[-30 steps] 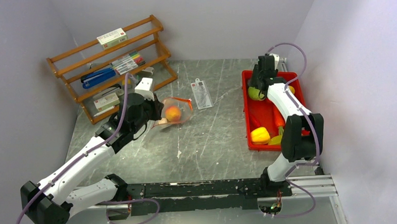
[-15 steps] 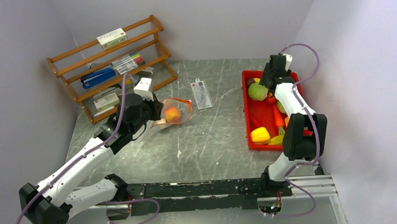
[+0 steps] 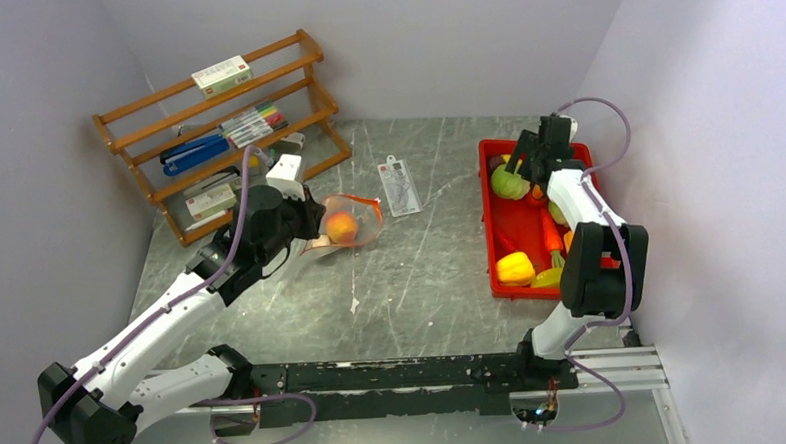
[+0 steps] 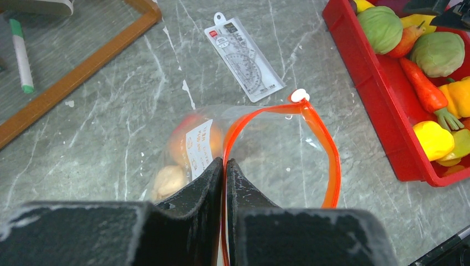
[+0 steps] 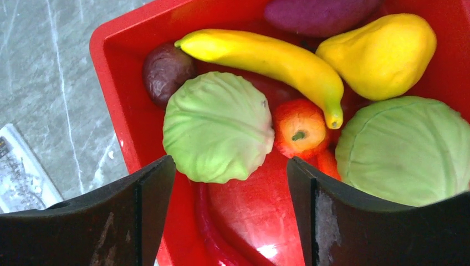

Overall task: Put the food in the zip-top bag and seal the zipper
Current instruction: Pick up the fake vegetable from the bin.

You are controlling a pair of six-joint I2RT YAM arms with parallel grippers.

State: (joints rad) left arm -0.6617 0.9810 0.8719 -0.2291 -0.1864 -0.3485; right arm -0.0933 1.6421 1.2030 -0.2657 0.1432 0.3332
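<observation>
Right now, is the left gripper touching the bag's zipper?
Touching. Left wrist view: the left gripper shut on the zipper, the strip pinched between its fingertips.

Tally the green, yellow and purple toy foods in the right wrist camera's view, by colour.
Green: 2, centre cabbage, edge cabbage.
Yellow: 2, banana, pear.
Purple: 2, dark purple ball, sweet potato.
Total: 6.
</observation>
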